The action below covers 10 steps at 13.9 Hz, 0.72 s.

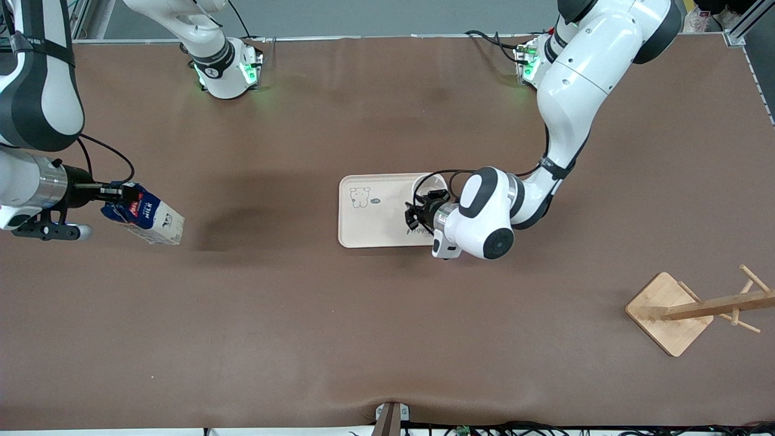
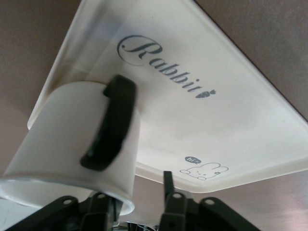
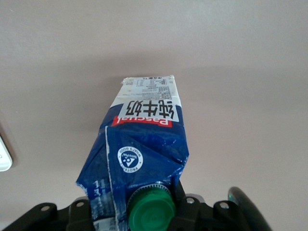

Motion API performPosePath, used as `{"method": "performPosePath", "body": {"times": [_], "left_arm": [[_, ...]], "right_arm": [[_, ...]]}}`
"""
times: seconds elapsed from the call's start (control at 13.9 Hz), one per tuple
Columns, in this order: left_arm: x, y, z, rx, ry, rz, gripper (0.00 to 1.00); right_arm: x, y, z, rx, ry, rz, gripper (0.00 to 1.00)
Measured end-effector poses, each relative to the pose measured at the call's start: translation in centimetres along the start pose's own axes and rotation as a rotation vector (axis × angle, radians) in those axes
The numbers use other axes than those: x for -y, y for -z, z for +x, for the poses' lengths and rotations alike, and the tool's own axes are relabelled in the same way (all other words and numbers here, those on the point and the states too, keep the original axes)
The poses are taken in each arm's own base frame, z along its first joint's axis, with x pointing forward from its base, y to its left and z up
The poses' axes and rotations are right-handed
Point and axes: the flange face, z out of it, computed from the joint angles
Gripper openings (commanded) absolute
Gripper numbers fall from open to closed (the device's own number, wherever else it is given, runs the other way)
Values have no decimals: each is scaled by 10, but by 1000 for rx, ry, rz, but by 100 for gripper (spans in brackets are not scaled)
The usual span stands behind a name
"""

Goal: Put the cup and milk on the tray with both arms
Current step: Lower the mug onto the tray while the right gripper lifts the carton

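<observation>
Front view. Tray (image 1: 375, 212): cream, flat on the table (image 1: 387, 339) near the middle. Left hand (image 1: 416, 213): set over the tray's end toward the left arm; the cup (image 1: 428, 186) is seen only as a white rim beside the wrist, on that end of the tray. Right hand (image 1: 124, 195): pressed together on the gabled top of the milk (image 1: 148, 217), which is held in the air over the table at the right arm's end, well apart from the tray. Its long axis is tilted, base pointing toward the tray. Wooden rack (image 1: 678, 309): lying at the left arm's end, nearer the camera.

Left wrist view. Cup (image 2: 72, 144): standing on the tray (image 2: 216, 120), black handle facing the hand (image 2: 137, 204). Fingers (image 2: 169, 192) stand parted; one is at the cup's wall, whether touching cannot be told.

Right wrist view. Milk (image 3: 144, 144): pinched at its top just beside the green cap (image 3: 150, 209), its length running straight out from the hand (image 3: 139, 211). Judgement: the carry toward the tray is the step remaining, the right arm being the one engaged.
</observation>
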Motion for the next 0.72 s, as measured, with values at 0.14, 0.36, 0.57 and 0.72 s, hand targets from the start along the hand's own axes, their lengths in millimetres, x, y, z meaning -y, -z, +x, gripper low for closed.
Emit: {"method": "performPosePath", "body": {"times": [0.14, 0.36, 0.57, 0.72], "left_arm": [[-7, 14, -6, -14, 33, -25, 100], [-13, 45, -23, -62, 76, -56, 100], [-10, 81, -50, -90, 61, -65, 100], [-2, 118, -65, -158, 37, -66, 100]], "right_arm": [[15, 14, -1, -14, 33, -5, 0], [59, 34, -7, -31, 104, -21, 0], [102, 48, -14, -54, 127, -34, 0], [136, 45, -19, -52, 151, -22, 0]]}}
